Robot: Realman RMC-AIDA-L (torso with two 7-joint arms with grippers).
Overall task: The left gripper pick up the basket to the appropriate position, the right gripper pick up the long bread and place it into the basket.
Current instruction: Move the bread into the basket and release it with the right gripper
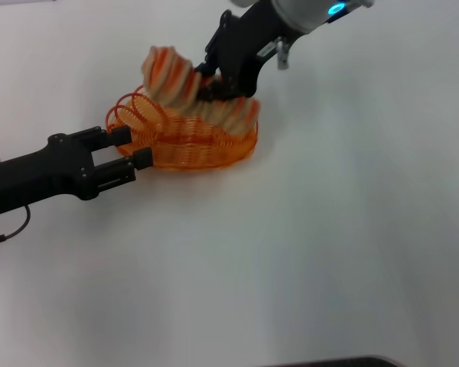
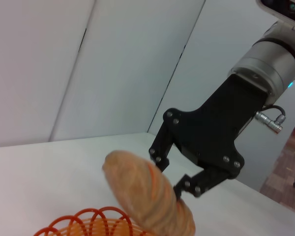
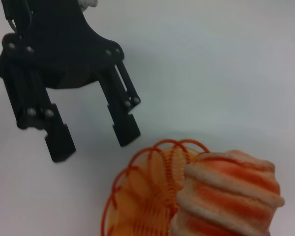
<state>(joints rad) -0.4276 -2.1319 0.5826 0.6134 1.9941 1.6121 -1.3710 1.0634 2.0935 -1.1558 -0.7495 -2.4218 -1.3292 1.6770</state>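
The orange wire basket (image 1: 185,144) stands on the white table. The long bread (image 1: 168,73) is held tilted above it: one end is lower, over the basket's right part and the other rises above the far left rim. My right gripper (image 1: 213,86) comes from the upper right and is shut on the bread's middle. It also shows in the left wrist view (image 2: 172,174), behind the bread (image 2: 147,196). My left gripper (image 1: 134,147) is open at the basket's left end. In the right wrist view this gripper (image 3: 92,142) stands just clear of the basket's rim (image 3: 152,157).
The white table (image 1: 306,252) spreads to the front and right of the basket. A dark edge (image 1: 329,362) shows at the bottom of the head view. Pale wall panels (image 2: 113,59) stand behind the table.
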